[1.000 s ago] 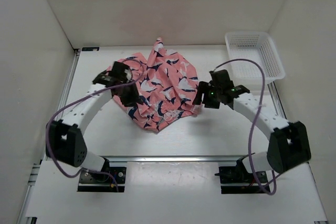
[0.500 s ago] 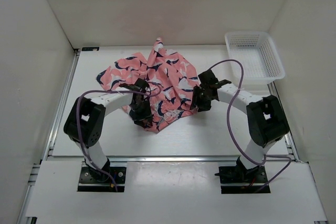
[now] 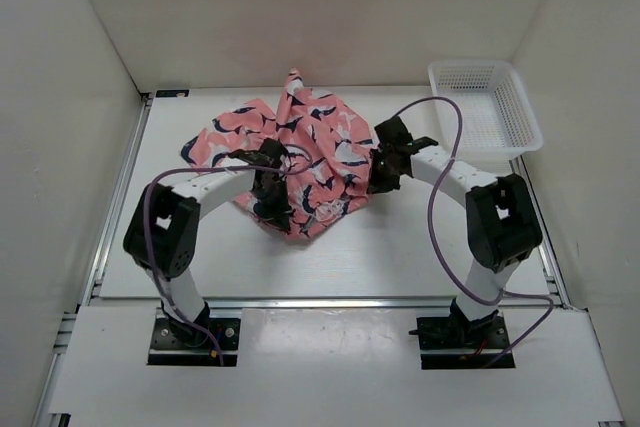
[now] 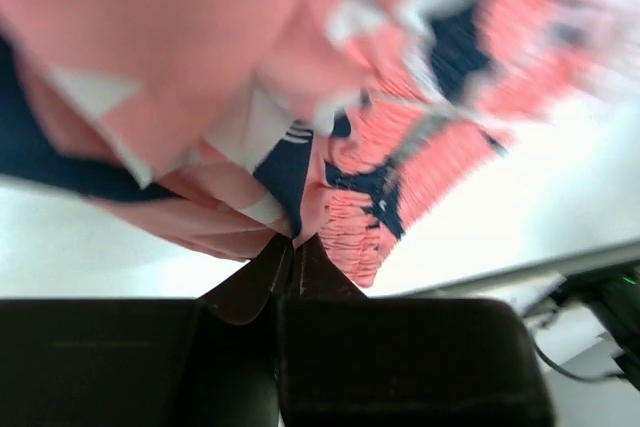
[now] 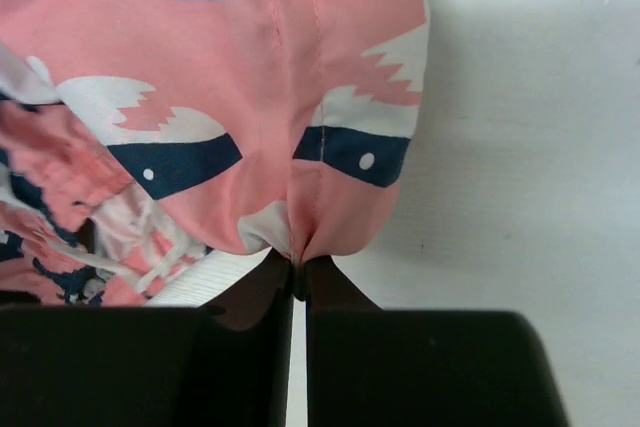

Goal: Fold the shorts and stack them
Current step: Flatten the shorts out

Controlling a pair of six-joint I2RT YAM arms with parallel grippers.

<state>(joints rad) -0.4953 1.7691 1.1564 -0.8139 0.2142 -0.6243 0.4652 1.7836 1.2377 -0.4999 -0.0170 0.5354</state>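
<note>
Shorts (image 3: 300, 152) sit bunched in a crumpled heap mid-table, pushed a bit toward 12 o'clock, with one corner poking up at the heap's 12 o'clock end. Pink fabric, navy and white print, not flat, not folded.

Left gripper (image 3: 270, 195) is at the heap's 7 o'clock edge. Left wrist view: fingers pinched together on a fold of the fabric, with gathered waistband cloth hanging just right of the tips. That view is blurry, but the pinch is clear.

Right gripper (image 3: 382, 173) is at the heap's 3 o'clock edge. Right wrist view: fingers squeezed together on a pink hem corner, cloth puckered right at the tips, bare table (image 3: 400, 247) to its right.

Both arms curve inward from the near edge, elbows out, and a purple cable (image 3: 436, 177) loops over each.

White mesh basket (image 3: 487, 107) is at the table's 2 o'clock corner, well apart from the shorts.
</note>
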